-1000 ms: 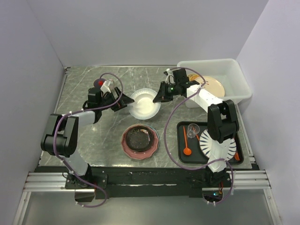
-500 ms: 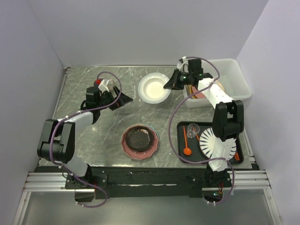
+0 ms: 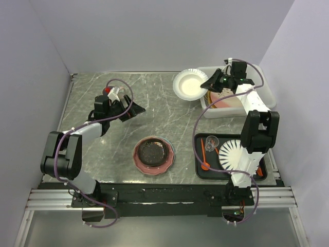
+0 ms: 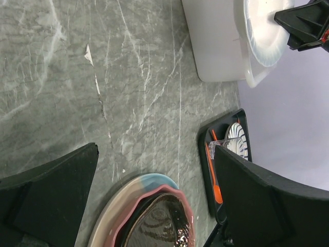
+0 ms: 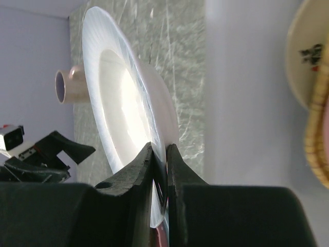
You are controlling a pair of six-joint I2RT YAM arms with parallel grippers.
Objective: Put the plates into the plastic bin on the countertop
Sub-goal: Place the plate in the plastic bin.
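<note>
Right gripper (image 3: 209,85) clenches the white plate (image 3: 189,85) by its rim, held on edge just beside the bin's (image 3: 266,91) left wall.
To do this step well, I judge the plate should go further in over the rim, tip flat above the dishes (image 3: 231,99) lying inside, and come low before release, since a pinch on one edge may slip. Left gripper (image 3: 134,110) hangs spread wide and empty above the countertop (image 3: 154,92). Counted: one plate in the grip, at least two in the bin, a stack (image 3: 153,154) of at least two on the countertop, one bin, two arms.
</note>
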